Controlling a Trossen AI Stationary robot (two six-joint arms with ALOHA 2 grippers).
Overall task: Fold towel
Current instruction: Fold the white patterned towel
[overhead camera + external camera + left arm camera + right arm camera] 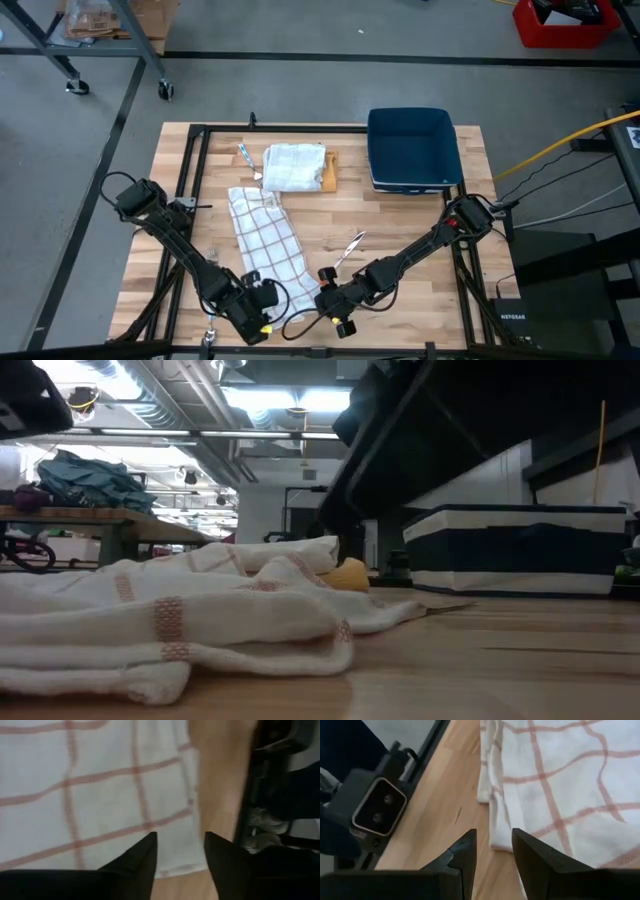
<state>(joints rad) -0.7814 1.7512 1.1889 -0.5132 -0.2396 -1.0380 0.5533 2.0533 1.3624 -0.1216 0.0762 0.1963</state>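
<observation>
A white towel with red checks point(266, 236) lies spread in a long strip on the wooden table, rumpled in the low view point(170, 622). My left gripper point(264, 297) stands open at the towel's near end, its fingers over the towel's near corner point(175, 862) without a hold. My right gripper point(322, 297) is open beside the same end, and the towel's edge point(496, 837) shows below the gap between its fingers point(492, 851). Nothing sits between either pair of fingers.
A second white towel, folded point(295, 165), lies on an orange-yellow cloth at the far middle. A dark blue bin point(413, 148) stands at the far right. Metal utensils lie by the folded towel point(245, 155) and right of the checked towel point(350, 245).
</observation>
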